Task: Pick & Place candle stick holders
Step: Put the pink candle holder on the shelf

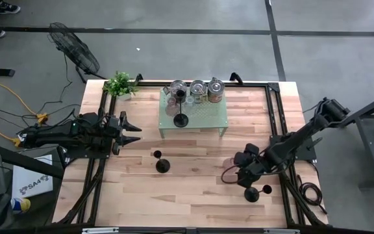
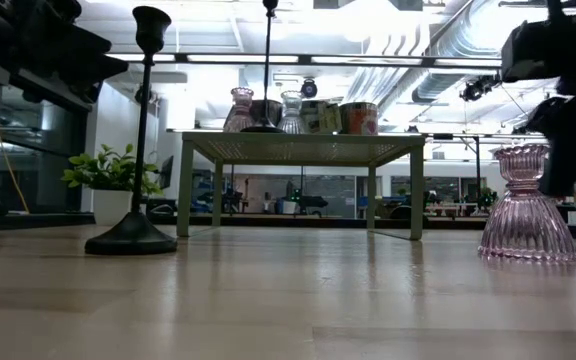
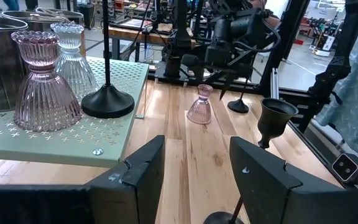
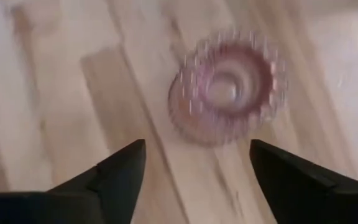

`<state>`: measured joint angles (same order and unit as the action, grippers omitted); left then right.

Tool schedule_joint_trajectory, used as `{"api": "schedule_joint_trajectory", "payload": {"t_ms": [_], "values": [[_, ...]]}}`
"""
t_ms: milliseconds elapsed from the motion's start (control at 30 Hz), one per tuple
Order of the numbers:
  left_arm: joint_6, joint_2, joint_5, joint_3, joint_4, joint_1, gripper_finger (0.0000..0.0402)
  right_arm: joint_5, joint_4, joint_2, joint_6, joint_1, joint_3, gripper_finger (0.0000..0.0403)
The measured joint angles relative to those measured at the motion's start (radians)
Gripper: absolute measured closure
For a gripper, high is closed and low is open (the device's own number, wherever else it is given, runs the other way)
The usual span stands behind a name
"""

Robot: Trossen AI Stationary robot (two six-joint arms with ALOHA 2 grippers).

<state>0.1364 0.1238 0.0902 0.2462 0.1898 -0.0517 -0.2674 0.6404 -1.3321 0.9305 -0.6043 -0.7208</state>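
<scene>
Hovering right tool [image 4: 197, 171] above pink holder [image 4: 227, 90]

A small green perforated stand [image 1: 208, 117] sits toward the back of the wooden table [image 1: 193, 182]. On it are a pink ribbed glass holder [image 3: 45, 84], a clear ribbed glass one [image 3: 73, 59] just beside it, and metal tins [image 1: 215, 90] in a row behind. Another pink glass holder [image 2: 528, 205] stands upright on the bare wood, well apart from the stand. A potted plant [image 1: 119, 84] occupies the table's back corner, and a floor fan [image 1: 73, 55] stands on the grey floor beyond it.
</scene>
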Motion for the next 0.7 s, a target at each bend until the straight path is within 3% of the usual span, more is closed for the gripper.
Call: {"api": "schedule_joint_trajectory", "payload": {"t_ms": [267, 467, 700], "values": [[0.004, 0.0, 0.0, 0.0, 0.0, 0.0, 0.0224, -0.258, -0.057, -0.06, 0.074, -0.033, 0.0, 0.0108], [0.005, 0.0, 0.0, 0.0, 0.0, 0.0, 0.0224, -0.251, -0.104, -0.083, 0.084, -0.039, 0.001, 0.0126], [0.005, 0.0, -0.001, 0.0, -0.001, 0.0, 0.0224, -0.257, -0.104, -0.085, 0.087, -0.039, 0.001, 0.0178]]}}
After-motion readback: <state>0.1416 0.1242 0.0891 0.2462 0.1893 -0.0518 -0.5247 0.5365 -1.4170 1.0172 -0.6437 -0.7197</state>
